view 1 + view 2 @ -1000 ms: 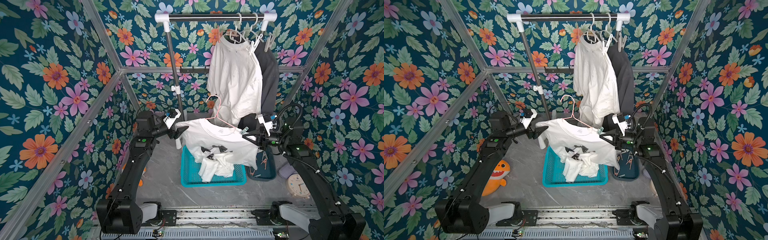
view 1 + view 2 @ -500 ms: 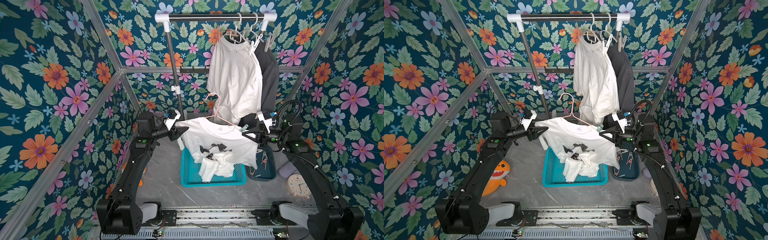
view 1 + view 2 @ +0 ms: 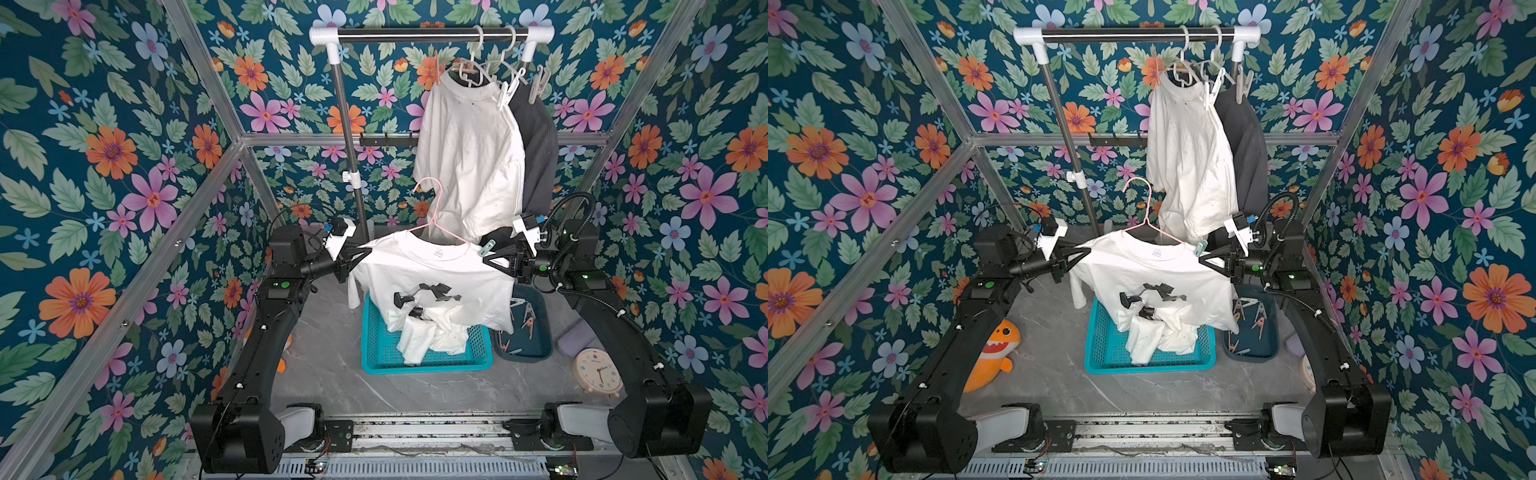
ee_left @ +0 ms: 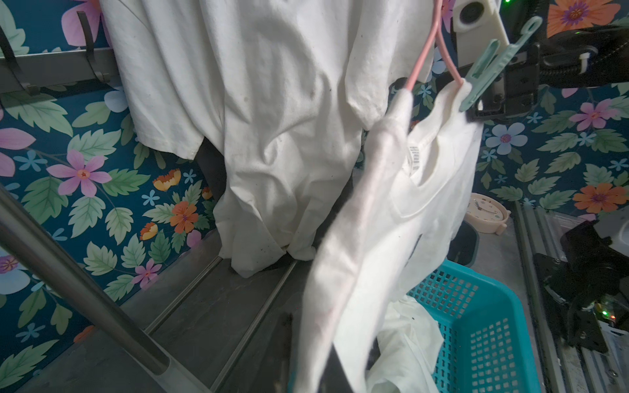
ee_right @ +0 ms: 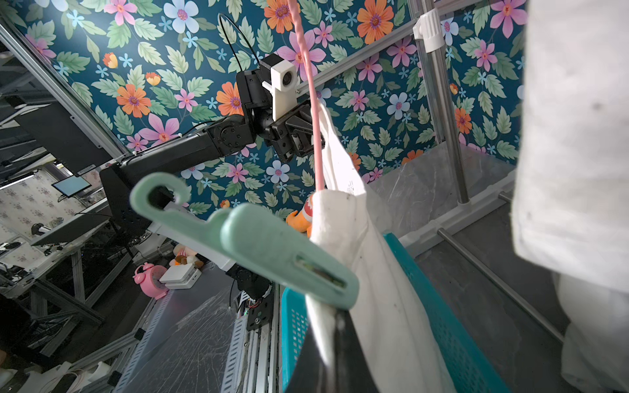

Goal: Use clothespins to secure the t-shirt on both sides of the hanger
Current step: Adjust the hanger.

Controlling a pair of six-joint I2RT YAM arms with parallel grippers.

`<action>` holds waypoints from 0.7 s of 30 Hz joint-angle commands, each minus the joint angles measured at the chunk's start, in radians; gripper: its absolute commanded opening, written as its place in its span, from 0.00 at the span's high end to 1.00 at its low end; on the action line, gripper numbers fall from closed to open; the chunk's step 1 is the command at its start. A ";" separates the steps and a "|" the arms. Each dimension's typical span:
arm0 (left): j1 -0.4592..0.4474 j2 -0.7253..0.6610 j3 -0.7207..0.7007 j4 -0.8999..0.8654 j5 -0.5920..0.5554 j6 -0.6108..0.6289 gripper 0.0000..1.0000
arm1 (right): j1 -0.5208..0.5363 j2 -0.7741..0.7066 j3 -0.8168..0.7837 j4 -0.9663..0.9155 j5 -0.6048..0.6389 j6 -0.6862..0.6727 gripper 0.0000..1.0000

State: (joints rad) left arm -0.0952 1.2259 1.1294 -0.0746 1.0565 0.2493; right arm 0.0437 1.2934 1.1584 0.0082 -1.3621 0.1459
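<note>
A white t-shirt [image 3: 432, 278] with a black print hangs on a pink hanger [image 3: 434, 208] above the basket, held up between both arms. My left gripper [image 3: 363, 253] is shut on its left shoulder, and in the left wrist view the cloth and hanger arm run straight into the left gripper [image 4: 316, 374]. My right gripper [image 3: 492, 259] is shut on the right shoulder. A mint green clothespin [image 3: 484, 249] is clipped on that shoulder just beside the right gripper [image 5: 335, 357]; the same clothespin [image 5: 272, 251] fills the right wrist view. More clothespins [image 3: 528, 316] lie in a tray.
A dark blue tray [image 3: 523, 357] sits right of the teal basket [image 3: 374, 357], which holds crumpled white cloth. Behind, a rack pole [image 3: 349, 145] and a hung white shirt [image 3: 469, 158] with a dark garment. A clock [image 3: 596, 372] stands at the right, an orange shark toy [image 3: 994, 353] at the left.
My left gripper has closed from open onto the shirt's left shoulder. The right gripper has moved the right shoulder slightly and stayed shut.
</note>
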 commanded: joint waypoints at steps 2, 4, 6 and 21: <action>-0.008 -0.009 -0.015 0.035 0.075 -0.061 0.93 | 0.008 0.008 0.017 0.072 -0.041 0.006 1.00; -0.008 -0.015 -0.031 0.064 0.075 -0.082 0.96 | 0.008 0.007 0.016 0.071 -0.020 0.010 1.00; -0.008 -0.020 -0.043 0.090 0.069 -0.110 1.00 | 0.009 0.002 0.009 0.073 0.001 0.013 0.95; -0.017 -0.110 -0.104 0.126 -0.097 -0.126 1.00 | 0.004 -0.158 -0.043 -0.228 0.597 -0.007 0.00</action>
State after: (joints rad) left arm -0.1150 1.1339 1.0298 0.0086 1.0470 0.1310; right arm 0.0513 1.1721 1.1320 -0.1207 -0.9810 0.1246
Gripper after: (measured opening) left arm 0.085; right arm 0.995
